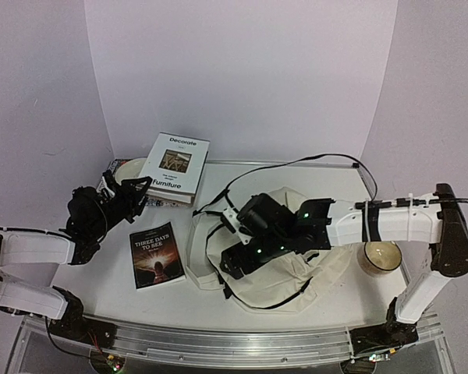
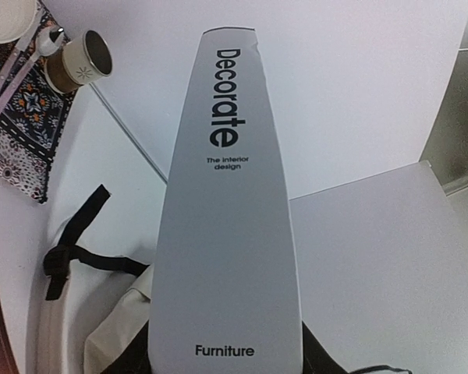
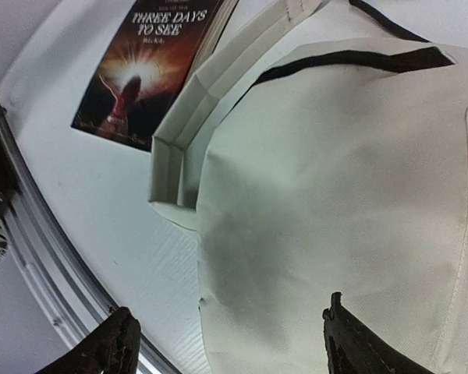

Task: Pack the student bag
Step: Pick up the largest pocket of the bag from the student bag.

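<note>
From above, my left gripper (image 1: 134, 196) sits at the left of the table. It is clamped on the lower left edge of a white book (image 1: 174, 167), which is tilted up off the surface. My left wrist camera adds what that view cannot. The spine runs straight out from between my jaws, printed "Decorate", "The interior design" and "Furniture". Beyond it is a patterned mat (image 2: 15, 125) with a cup (image 2: 82, 58), a spoon (image 2: 39, 43) and the rim of a bowl (image 2: 8, 15). The student bag (image 1: 312, 269), cream with black straps, lies flat at the middle right of the table under my right arm. Only the right wrist camera shows my right gripper (image 3: 234, 347) clearly. Its two fingers are spread wide over the bag's fabric with nothing between them; I cannot tell whether they touch it. A dark book (image 1: 157, 255), "Three Days to See", lies flat between the bag and my left arm. The overhead view alone shows a bowl just right of the bag.
</note>
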Motion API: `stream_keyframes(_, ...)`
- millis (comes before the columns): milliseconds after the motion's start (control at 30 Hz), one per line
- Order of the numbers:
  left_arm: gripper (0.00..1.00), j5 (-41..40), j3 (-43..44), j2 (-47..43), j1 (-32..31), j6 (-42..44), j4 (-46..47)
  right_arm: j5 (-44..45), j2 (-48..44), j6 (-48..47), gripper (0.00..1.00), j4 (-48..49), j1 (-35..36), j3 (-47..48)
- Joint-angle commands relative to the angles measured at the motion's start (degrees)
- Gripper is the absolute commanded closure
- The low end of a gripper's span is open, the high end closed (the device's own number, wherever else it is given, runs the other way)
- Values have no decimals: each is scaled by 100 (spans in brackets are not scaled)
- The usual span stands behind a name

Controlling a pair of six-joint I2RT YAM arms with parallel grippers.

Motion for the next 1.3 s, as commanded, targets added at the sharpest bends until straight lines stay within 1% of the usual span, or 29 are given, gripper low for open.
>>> stream_keyframes(0, 66, 809, 108, -318, 457, 296, -550, 1182, 408, -742, 18, -1246, 487, 569)
stream_keyframes(133, 66, 1119, 74, -429, 794, 366, -761, 1771, 848, -871, 18, -1695, 800, 907)
stream_keyframes(267, 66, 1520, 103, -357, 1092, 386, -866, 2269, 1343, -924, 17, -2137, 1066, 1304)
stream_keyframes(500, 68, 1815, 89, -245, 1150, 533, -970, 2978, 2177, -878, 16, -2805, 1311, 2091)
stream_keyframes(667, 68, 2026, 134, -262, 1175, 642, -1094, 3829, 2498, -689, 21, -3438, 1325, 2440)
stream_keyframes(733, 68, 2094, 165, -291, 1175, 688, -1157, 4004, 2469, -673, 25, -3558, 1325, 2442)
stream_keyframes(833, 68, 2166, 206, -343, 1183, 761, -1256, 4032, 2358, -661, 31, -3618, 1325, 2404)
stream_keyframes(1000, 68, 2355, 226, -370, 1184, 878, -1405, 4031, 2160, -649, 51, -3645, 1325, 2362)
stream_keyframes(1133, 69, 2639, 253, -387, 1180, 947, -1507, 4119, 2013, -649, 71, -3692, 1325, 2336)
stream_keyframes(1167, 69, 2729, 268, -399, 1181, 975, -1551, 4138, 1964, -665, 74, -3705, 1325, 2333)
stream_keyframes(1267, 70, 2890, 280, -467, 1183, 1067, -1735, 4129, 1774, -746, 78, -3717, 1317, 2332)
